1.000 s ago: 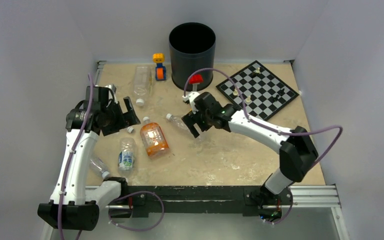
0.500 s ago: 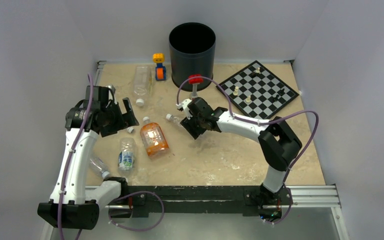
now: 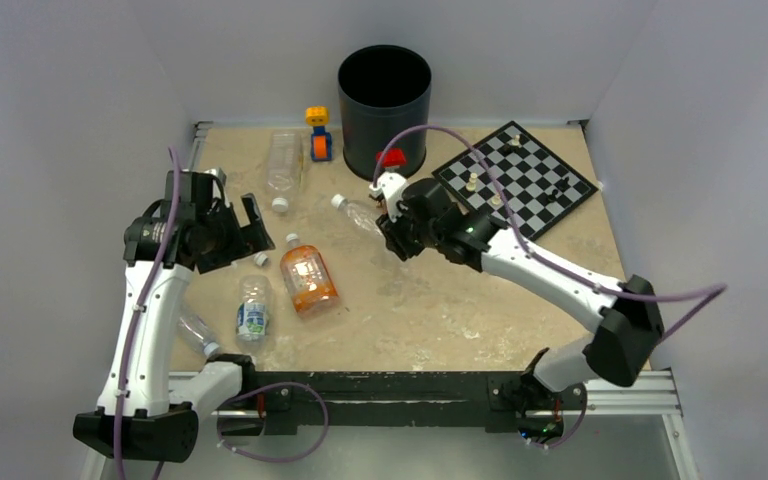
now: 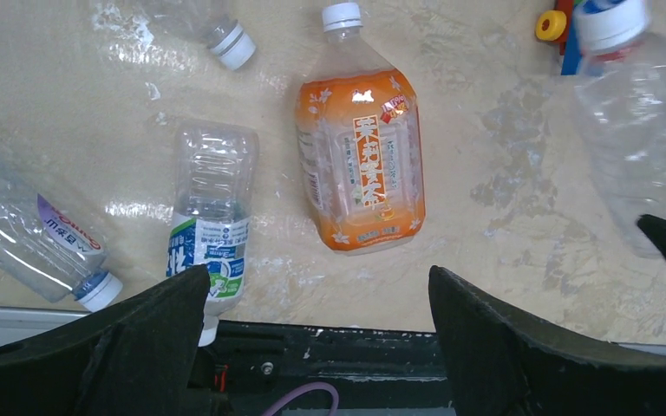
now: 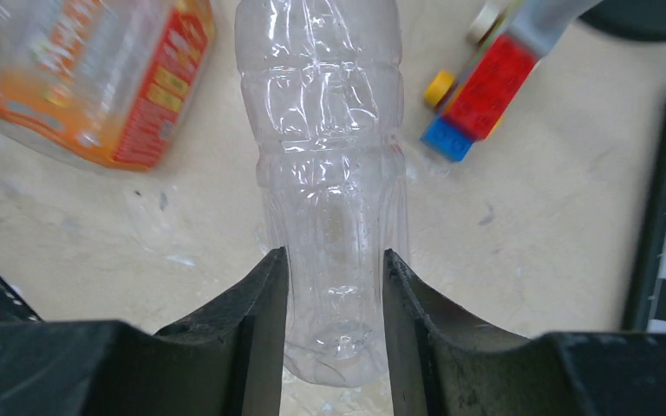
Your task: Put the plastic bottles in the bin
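Right hand (image 5: 334, 260) grips clear bottle (image 5: 321, 130); red-topped figure (image 3: 391, 158) stands before bin (image 3: 384, 100).

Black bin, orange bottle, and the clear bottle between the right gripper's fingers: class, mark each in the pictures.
black bin (image 3: 370, 115), top external view, outer front wall.
orange bottle (image 4: 366, 173), left wrist view, middle of its label.
gripped clear bottle (image 5: 329, 165), right wrist view, crinkled mid-body.

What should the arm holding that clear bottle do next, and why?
Probably raise the right gripper and carry it back toward the bin. The gripper is shut on the clear bottle, which seems to hang above the table, while the bin's open mouth stands farther back and looks higher than the bottle.
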### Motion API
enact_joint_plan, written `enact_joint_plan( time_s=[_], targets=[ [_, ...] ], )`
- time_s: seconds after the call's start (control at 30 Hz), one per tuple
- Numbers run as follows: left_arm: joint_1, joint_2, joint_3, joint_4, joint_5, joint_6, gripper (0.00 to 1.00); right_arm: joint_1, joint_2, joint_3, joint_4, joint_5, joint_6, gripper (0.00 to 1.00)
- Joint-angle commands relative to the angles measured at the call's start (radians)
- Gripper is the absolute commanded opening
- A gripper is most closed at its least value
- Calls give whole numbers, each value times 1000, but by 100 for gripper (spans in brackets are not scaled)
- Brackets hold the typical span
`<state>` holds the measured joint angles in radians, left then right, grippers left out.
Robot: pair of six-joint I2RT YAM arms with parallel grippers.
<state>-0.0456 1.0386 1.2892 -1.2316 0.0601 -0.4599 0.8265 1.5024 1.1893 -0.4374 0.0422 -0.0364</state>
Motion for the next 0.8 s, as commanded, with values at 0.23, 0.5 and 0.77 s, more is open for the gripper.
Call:
enact_joint_plan(
  time_s=[0.23,0.5,0.77],
  targets=[
    [9,10,134,-42,12,-10,100,-48,-107,443,-59,49,94,7],
    [9,-7,126,-87,11,3,100,-233,186,932,-85,-3,154,8],
    [9,-10,147,-128,6,8,100,-305,454,1128,135,43,163,12]
  ],
)
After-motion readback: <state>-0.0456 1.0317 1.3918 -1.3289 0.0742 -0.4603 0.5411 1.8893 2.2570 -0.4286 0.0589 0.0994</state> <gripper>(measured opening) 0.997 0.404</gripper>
